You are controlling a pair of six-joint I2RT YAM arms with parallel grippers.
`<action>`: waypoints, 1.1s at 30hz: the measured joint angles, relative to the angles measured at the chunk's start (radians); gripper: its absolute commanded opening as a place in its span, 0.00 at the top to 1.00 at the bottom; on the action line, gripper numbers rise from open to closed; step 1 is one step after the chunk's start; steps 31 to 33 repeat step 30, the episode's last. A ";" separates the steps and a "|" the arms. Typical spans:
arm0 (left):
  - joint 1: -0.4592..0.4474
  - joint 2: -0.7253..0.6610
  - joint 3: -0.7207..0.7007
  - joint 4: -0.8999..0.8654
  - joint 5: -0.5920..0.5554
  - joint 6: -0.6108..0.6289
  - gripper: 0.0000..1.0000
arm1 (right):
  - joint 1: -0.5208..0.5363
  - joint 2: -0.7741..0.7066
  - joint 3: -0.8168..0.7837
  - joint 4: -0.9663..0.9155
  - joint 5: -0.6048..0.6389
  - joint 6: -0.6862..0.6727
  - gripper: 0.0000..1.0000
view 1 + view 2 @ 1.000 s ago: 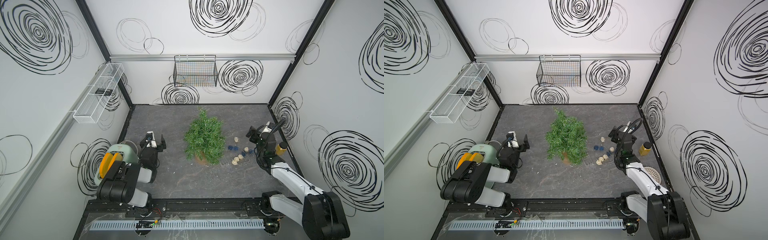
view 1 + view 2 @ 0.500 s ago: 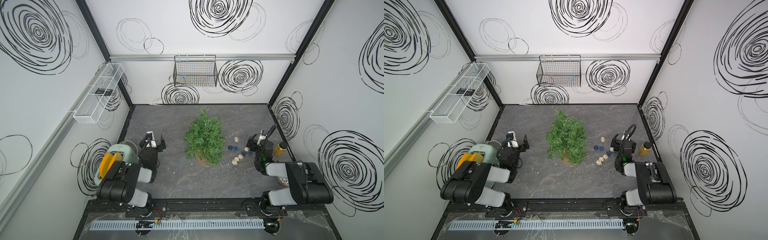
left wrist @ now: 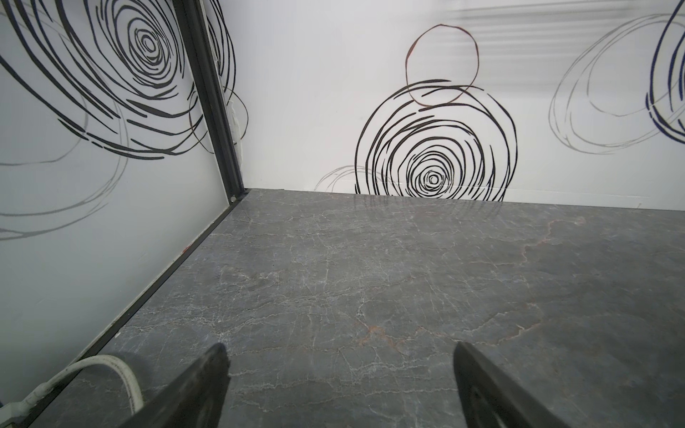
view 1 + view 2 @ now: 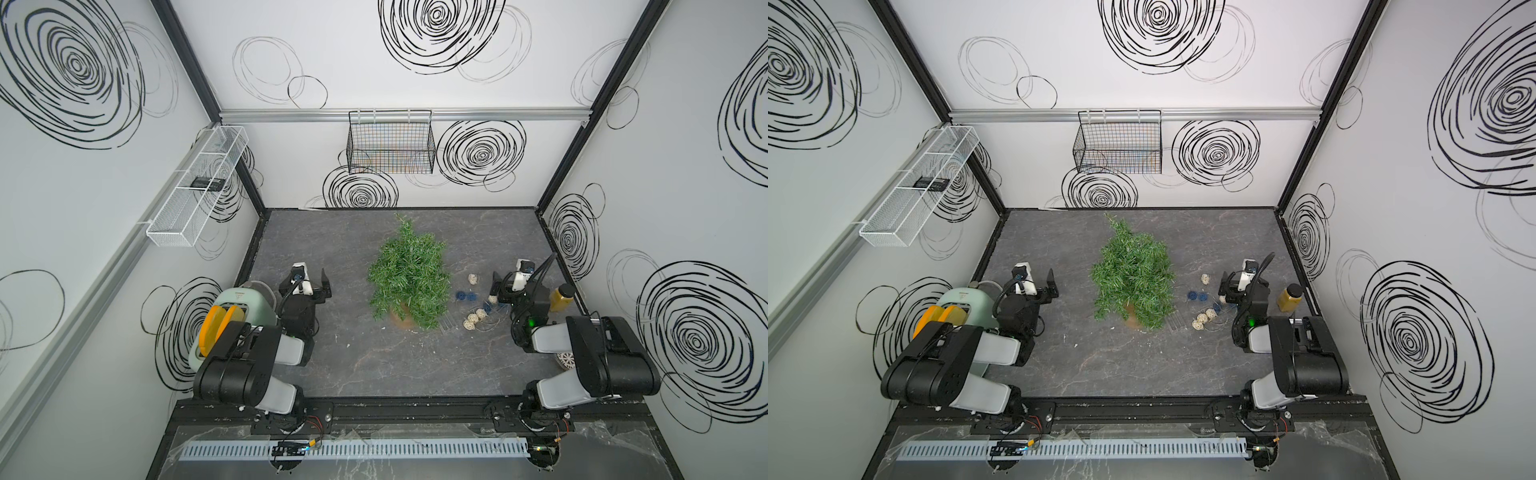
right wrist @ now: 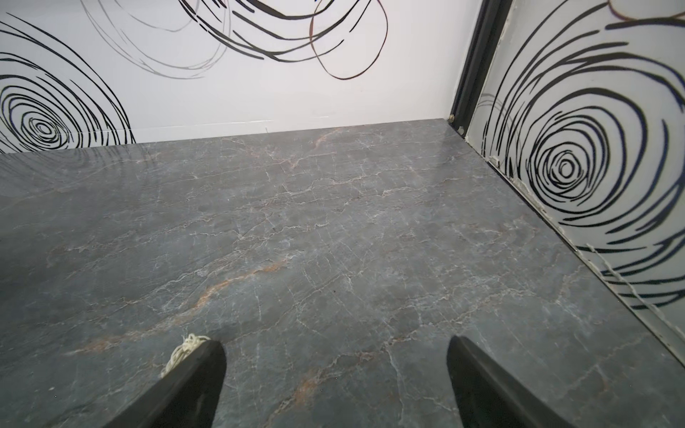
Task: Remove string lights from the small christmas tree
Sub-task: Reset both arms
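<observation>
The small christmas tree (image 4: 409,282) stands in its brownish pot near the middle of the grey marbled table (image 4: 374,365), its pointed tip towards the back wall. The string lights (image 4: 471,320) lie off the tree, loose on the table just beside it on the robot's right, between the tree and the right arm: cream balls and dark blue balls scattered along a thin pale wire, seen in both top views.

The right gripper (image 5: 335,346) hovers low over bare table with its jaws wide apart and nothing between them. In the right wrist view one cream woven ball (image 5: 185,348) shows against the outer side of one finger; whether it touches cannot be told.

The left gripper (image 3: 339,352) is well apart from the tree on the other side, its jaws also spread wide over bare table and holding nothing.

A mint-green toaster (image 4: 237,305) sits behind the left arm, and a yellow bottle (image 4: 562,297) stands by the right wall, beside the right arm
</observation>
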 measured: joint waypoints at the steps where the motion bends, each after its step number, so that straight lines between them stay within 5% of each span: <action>1: 0.000 0.000 0.000 0.000 0.000 0.000 0.04 | 0.000 0.000 0.000 0.002 -0.003 0.000 0.03; 33: -0.026 0.000 -0.006 0.043 -0.040 0.006 0.04 | -0.002 -0.001 0.000 -0.001 -0.014 0.003 0.03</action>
